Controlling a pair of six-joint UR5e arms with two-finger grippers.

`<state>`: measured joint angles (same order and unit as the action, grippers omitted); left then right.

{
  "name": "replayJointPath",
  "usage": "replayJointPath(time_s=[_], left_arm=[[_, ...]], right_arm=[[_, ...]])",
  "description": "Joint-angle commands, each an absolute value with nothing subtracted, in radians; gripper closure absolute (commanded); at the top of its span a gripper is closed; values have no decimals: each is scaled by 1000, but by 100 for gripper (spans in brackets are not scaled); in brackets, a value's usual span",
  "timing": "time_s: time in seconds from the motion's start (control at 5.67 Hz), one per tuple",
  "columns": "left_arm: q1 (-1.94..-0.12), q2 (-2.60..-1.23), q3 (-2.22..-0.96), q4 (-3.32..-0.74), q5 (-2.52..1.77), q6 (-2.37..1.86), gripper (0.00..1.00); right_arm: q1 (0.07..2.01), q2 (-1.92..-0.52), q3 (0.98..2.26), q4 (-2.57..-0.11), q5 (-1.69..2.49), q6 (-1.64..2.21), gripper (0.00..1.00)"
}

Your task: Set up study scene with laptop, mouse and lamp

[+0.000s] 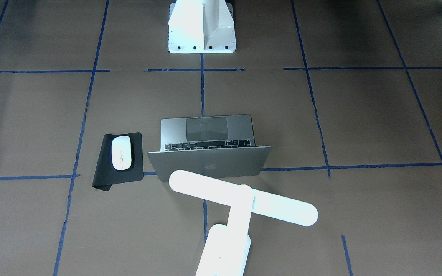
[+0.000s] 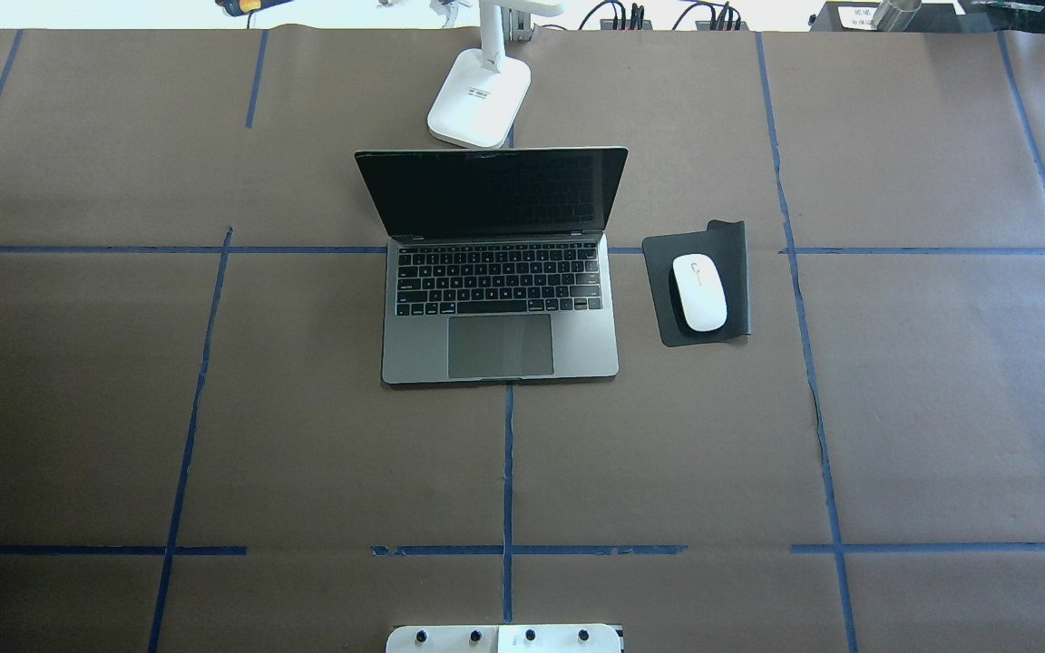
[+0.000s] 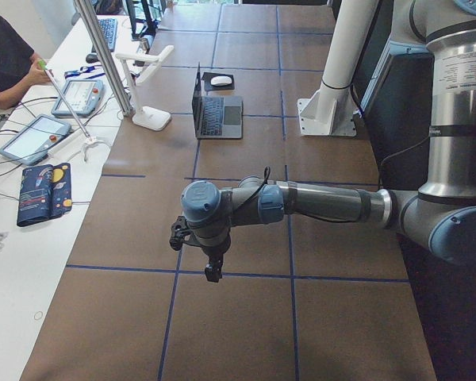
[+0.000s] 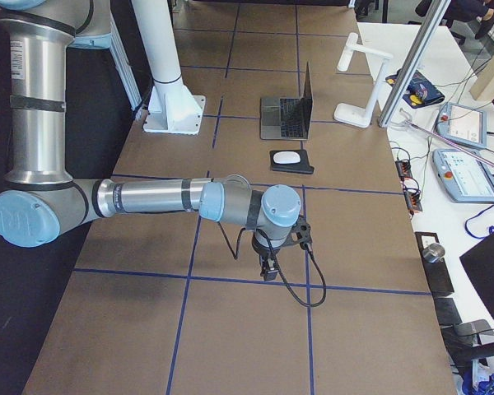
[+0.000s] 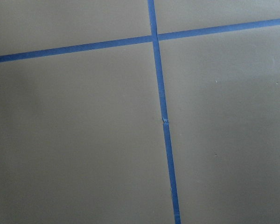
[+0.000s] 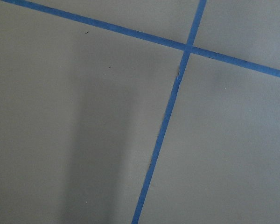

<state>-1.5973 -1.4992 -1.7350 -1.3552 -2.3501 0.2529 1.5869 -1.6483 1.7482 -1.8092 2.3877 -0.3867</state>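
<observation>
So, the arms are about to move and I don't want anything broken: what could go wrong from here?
1. The lamp stands just behind the laptop and its open lid. Pushing the lid further back could knock the lamp, which sits near the far edge of the table.
2. The mouse lies loose on a black mat with a curled corner. A nudge to the mat might slide the mouse off.
</observation>
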Motion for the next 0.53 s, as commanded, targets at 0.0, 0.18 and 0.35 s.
replayJointPath(time_s=[0.0, 0.18, 0.35], left_arm=[[-1597, -1497, -1756, -1355, -2349, 255, 0], [-1594, -1490, -1761, -1356, -2338, 255, 0], [-1594, -1488, -1779, -1355, -2333, 256, 0]], right_arm=[[1594, -1648, 1747, -1807, 2395, -387, 0], [1594, -1652, 1753, -1804, 2393, -388, 0], [1594, -1652, 1747, -1804, 2390, -388, 0]])
